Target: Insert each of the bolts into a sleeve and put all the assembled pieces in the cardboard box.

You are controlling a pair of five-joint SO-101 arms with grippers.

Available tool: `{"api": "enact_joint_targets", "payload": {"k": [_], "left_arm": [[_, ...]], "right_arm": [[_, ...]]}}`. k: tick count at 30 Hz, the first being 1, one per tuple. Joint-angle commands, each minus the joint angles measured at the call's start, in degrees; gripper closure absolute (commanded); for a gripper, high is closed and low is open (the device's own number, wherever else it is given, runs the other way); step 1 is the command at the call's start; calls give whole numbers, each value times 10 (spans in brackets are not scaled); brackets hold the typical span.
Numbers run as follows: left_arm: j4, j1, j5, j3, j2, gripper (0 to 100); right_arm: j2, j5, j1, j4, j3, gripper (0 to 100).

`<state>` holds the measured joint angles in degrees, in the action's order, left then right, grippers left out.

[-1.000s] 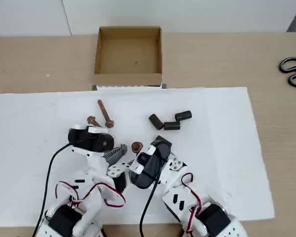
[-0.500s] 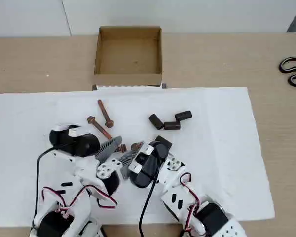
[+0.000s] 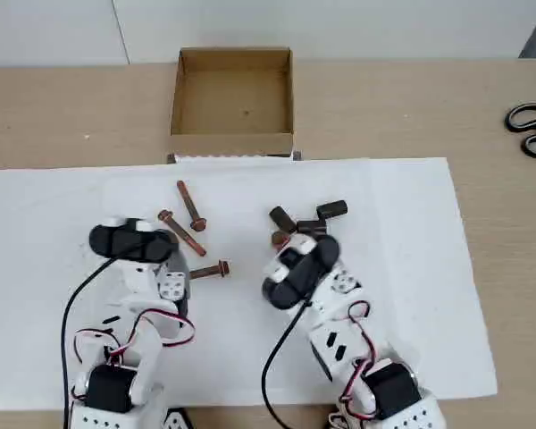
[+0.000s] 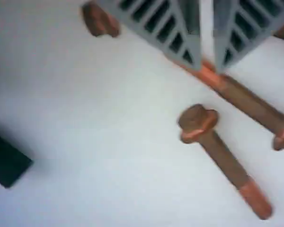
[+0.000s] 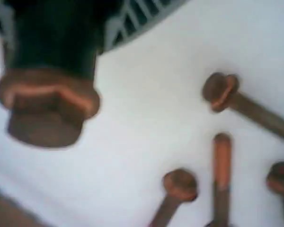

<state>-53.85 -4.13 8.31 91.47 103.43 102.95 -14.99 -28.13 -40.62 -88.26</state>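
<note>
Bolts (image 3: 180,232): copper-brown, with brighter orange shaft ends. Sleeves (image 3: 311,228): black. The sleeve (image 5: 52,42) between the right jaws: black, with a copper-brown bolt head (image 5: 47,106) at its end. Jaws: grey, slotted rib pattern. Arms (image 3: 332,344): white shells, black motors, red and black wires. Box (image 3: 232,143): tan. Paper (image 3: 411,268): white. Bench (image 3: 71,116): pale wood.

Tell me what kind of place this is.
Probably a lab or workshop bench set up for robot practice. Two small robot arms sit at a wooden table covered by a white paper sheet, with loose bolts, sleeves and scissors nearby.
</note>
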Motion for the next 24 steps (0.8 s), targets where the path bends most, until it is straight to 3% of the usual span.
{"api": "enact_joint_targets", "payload": {"k": [1,6,11,13,18,24], "left_arm": [[72,43,-7,22,5,994],[76,27,-7,50,4,994],[38,12,-8,49,4,994],[36,13,-8,49,4,994],[39,2,-30,49,4,993],[39,-1,-31,49,4,993]], "right_arm": [[-3,-8,40,90,26,996],[-89,-35,41,104,91,996],[-288,-33,67,196,211,996],[-400,-32,85,219,295,996],[-689,52,123,221,559,996],[-977,61,127,221,825,996]]}}
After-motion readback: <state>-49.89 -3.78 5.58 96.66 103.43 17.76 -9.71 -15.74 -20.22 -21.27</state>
